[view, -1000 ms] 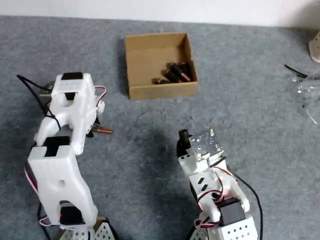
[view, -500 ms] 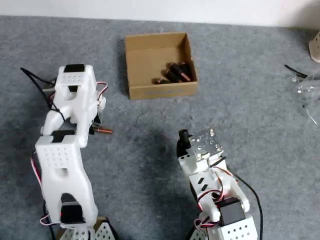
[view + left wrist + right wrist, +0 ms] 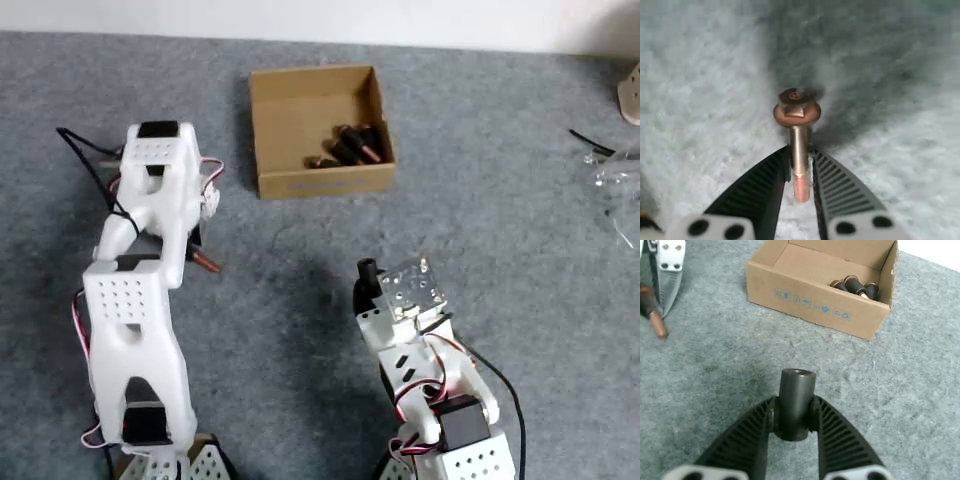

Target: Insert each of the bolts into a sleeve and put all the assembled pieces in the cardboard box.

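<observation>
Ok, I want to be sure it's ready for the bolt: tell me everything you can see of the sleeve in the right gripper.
The sleeve is a short, dark cylinder, metal by its look, with a smooth dull wall. Its far end is open, showing an empty round bore. The right gripper is shut on its near half, with ribbed black pads pressing on both sides. It points roughly toward the cardboard box.

Two white-shelled arms.
Left arm [image 3: 130, 330]: perforated panels, red, white and black wires, black cable. Right arm [image 3: 405, 355]: slotted shell, clear plate, black cable. Fingers [image 3: 760, 182] black, ribbed, on white screwed mounts.
</observation>
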Robot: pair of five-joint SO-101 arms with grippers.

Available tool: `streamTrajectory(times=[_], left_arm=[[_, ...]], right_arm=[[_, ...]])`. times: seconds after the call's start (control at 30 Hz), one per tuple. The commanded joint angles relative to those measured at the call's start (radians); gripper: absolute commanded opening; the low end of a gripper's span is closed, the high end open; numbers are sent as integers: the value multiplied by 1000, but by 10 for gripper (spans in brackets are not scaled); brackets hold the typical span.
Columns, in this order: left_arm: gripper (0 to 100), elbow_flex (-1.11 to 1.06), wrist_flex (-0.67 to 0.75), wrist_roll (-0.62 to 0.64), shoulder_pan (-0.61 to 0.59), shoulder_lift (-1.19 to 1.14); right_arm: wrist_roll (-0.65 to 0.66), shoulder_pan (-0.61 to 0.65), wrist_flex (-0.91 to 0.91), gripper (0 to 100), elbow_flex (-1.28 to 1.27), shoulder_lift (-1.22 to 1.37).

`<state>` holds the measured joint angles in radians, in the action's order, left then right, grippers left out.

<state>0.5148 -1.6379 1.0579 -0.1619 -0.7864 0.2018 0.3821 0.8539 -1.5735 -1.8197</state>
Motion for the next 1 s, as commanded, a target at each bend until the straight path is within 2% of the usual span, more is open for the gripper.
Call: streamTrajectory(times=[0.0, 0.27, 0.4, 0.63, 0.83, 0.97], left_arm=[[4, 203, -75, -97, -16, 8], [4, 449, -112, -233, -48, 39], [4, 453, -114, -242, -58, 156], [4, 323, -114, -253, -51, 467], [4, 104, -114, -491, -51, 786], [4, -71, -110, -525, -51, 970]], right_arm=[[11, -8, -36, 6, 7, -18], [11, -8, -36, 6, 5, -18], [11, -8, -36, 6, 5, -18], [11, -8, -36, 6, 5, -18], [11, -8, -36, 6, 5, -18], [11, -8, -36, 6, 5, -18]])
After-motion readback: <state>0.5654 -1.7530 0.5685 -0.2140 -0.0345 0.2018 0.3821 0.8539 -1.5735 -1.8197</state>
